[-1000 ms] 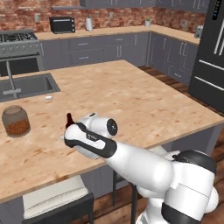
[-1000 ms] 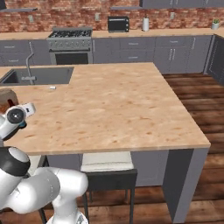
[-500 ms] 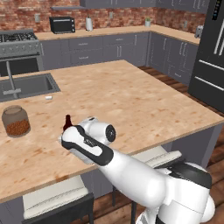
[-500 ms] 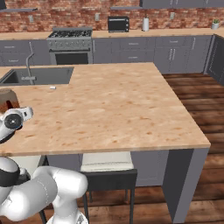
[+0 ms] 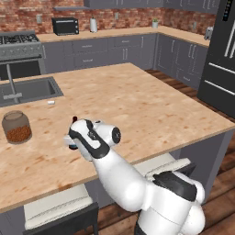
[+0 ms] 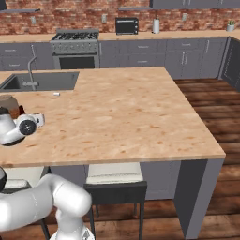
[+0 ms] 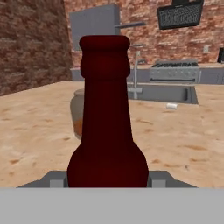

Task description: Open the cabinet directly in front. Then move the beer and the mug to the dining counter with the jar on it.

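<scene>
Gripping: the gripper (image 5: pixel 73 137) is closed partway around the beer (image 7: pixel 107 131), one finger on each side of the bottle's lower body in the hand view; the jaws stand at about the bottle's width.
Beer, attitude: upright; its reddish neck (image 5: pixel 74 120) shows just above the hand in the left base view.
Beer, location: at the dining counter (image 5: pixel 137 105), near the front edge, on the side toward the sink; whether its base touches the wood cannot be told, as the hand covers it.
Jar: the jar (image 5: pixel 16 127) stands upright on the same counter, near the bottle but apart from it, closer to the sink; in the hand view it (image 7: pixel 78 113) sits just behind the bottle, partly hidden by it.
Sink: the sink (image 5: pixel 27 89) is inset in the counter top beyond the jar, with the faucet (image 5: pixel 11 85) at its near rim.
Small white object: lies on the wood just beside the sink's corner (image 5: pixel 51 103); too small to identify.
Arm: reaches low over the front edge of the counter, hand roughly level.
Stools: one stool (image 5: pixel 59 209) sits under the counter edge below the hand.
</scene>
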Robot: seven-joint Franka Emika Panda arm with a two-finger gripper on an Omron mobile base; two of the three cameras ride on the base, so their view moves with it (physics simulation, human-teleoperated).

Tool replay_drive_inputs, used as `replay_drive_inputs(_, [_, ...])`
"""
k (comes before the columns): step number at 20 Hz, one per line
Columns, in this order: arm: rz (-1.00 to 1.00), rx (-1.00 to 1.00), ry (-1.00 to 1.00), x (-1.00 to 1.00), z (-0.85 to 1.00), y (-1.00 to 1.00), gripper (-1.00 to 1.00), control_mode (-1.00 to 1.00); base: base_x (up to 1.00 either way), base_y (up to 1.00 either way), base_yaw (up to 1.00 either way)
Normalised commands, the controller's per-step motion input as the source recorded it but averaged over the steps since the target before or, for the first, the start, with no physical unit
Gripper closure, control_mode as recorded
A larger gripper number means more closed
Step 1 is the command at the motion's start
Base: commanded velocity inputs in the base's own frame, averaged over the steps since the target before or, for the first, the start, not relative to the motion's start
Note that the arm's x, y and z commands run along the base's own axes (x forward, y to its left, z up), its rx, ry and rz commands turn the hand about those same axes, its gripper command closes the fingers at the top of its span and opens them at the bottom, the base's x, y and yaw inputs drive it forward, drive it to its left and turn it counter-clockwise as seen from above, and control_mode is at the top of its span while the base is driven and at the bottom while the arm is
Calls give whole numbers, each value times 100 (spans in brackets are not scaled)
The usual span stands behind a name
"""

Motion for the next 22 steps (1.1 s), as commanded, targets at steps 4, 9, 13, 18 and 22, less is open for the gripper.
replay_drive_inputs(4, [-3,-8,9,53,-6,11,100,-100,0,0,0])
replay_drive_inputs(9, [0,-16,26,45,-7,21,100,-100,0,0,0])
replay_drive_inputs(13, [0,-11,10,7,-6,14,100,-100,0,0,0])
replay_drive_inputs(18, [0,-5,0,0,-12,0,100,-100,0,0,0])
replay_drive_inputs(22, [0,-2,0,0,-22,0,100,-100,0,0,0])
